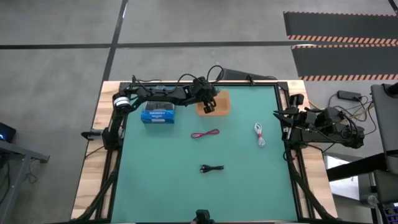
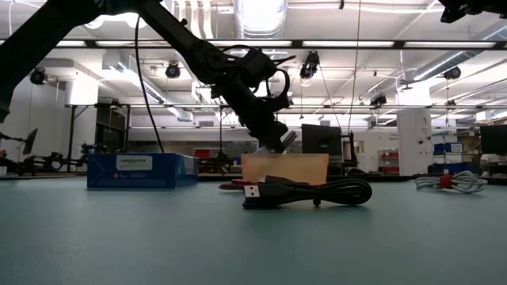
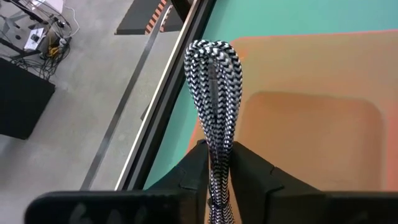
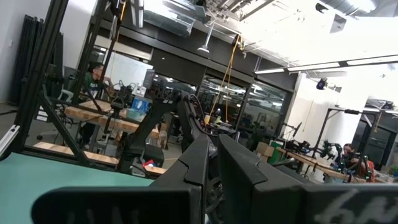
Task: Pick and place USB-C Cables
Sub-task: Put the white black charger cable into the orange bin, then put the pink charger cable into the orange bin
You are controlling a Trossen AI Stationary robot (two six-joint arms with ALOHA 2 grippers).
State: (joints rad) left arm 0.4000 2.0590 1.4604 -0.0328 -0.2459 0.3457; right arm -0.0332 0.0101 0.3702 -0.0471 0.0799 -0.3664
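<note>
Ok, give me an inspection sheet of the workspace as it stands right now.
Surface: green mat on a wooden table.
Job's things: red-pink cable, white cable and black cable lie on the mat; grey braided cable is held over the tan tray.
Clutter: blue box beside the tray.
Grippers: left tool above the tray, gripping the grey cable; right tool shut, parked at the table's right edge.
Cables: arm wiring only.
Surroundings: workshop, people at far benches.
</note>
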